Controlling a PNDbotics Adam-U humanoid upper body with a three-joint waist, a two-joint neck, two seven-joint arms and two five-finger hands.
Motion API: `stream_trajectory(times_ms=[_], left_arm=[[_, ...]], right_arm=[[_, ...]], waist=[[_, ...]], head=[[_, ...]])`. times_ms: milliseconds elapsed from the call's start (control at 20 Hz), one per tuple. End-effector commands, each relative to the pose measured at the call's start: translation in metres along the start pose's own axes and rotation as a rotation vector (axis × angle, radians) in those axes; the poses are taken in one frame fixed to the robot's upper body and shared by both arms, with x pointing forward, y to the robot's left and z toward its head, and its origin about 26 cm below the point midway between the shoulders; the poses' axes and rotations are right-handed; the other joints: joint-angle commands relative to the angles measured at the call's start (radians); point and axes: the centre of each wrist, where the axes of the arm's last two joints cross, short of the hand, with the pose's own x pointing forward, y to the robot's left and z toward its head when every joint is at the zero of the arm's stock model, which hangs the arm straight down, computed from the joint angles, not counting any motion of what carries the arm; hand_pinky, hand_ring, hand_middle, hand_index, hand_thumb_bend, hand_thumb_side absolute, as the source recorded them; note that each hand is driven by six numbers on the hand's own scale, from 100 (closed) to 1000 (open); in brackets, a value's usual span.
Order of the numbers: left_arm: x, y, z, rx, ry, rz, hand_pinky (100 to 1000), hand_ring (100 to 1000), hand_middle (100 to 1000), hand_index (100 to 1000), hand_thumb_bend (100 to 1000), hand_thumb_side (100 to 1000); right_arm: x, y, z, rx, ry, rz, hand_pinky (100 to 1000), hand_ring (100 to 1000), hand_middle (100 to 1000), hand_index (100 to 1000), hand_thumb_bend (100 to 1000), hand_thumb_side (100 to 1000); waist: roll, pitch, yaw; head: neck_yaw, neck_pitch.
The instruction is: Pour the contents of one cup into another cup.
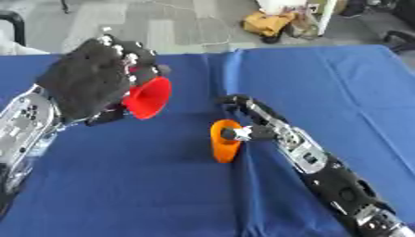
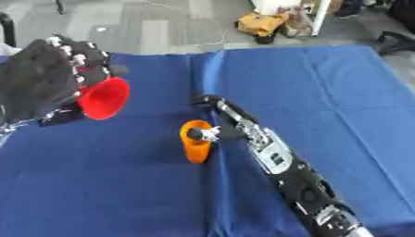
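While the left hand point(image 1: 85, 83) held the red cup point(image 1: 150, 97) up at about ten o'clock in the view, its fingers curled round the cup's body, the cup lay tipped on its side above the blue-covered bench point(image 1: 324, 83). Its long axis ran roughly level, and its open mouth pointed toward three o'clock, at the orange cup point(image 1: 224, 140). Whether anything was inside the red cup could not be told.

The orange cup stood near the middle of the bench, upright with a slight lean, its mouth facing up; its contents could not be made out. The right hand point(image 1: 247, 121) reached in from five o'clock, open, its thumb over the cup's mouth and its fingers stretched out beyond the cup. Both cups were well apart.
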Motion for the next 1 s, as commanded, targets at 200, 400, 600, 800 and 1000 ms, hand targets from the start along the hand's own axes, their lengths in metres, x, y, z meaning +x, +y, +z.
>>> stream_trajectory(times_ms=[200, 400, 600, 800, 1000], left_arm=[[-0.016, -0.013, 0.012, 0.049, 0.197, 0.078, 344, 403, 390, 684, 297, 100], [-0.013, -0.024, 0.02, 0.041, 0.29, 0.165, 207, 327, 331, 618, 250, 100], [0.002, -0.066, 0.052, -0.019, 0.546, 0.327, 222, 341, 345, 618, 340, 159], [0.026, -0.097, 0.054, -0.081, 0.701, 0.496, 255, 368, 369, 622, 547, 285], [0.059, -0.121, 0.042, -0.061, 0.72, 0.661, 311, 427, 425, 649, 786, 393]], right_arm=[[0.0, -0.029, 0.011, -0.14, 0.049, 0.118, 850, 910, 760, 843, 766, 718], [-0.014, -0.022, 0.027, -0.206, 0.132, 0.119, 712, 803, 652, 783, 495, 796], [-0.012, -0.029, 0.037, -0.403, 0.181, 0.026, 692, 783, 631, 772, 467, 811], [0.006, -0.058, 0.037, -0.622, 0.163, -0.038, 687, 774, 618, 767, 471, 805], [0.019, -0.087, 0.046, -0.814, 0.166, -0.089, 675, 766, 609, 764, 520, 797]], waist=[[-0.001, -0.016, -0.004], [-0.012, -0.002, -0.028], [-0.014, -0.006, -0.062], [-0.018, -0.004, -0.066], [-0.022, -0.001, -0.05]], head=[[0.008, -0.011], [0.035, -0.023], [0.071, -0.017], [0.07, -0.014], [0.053, -0.015]])
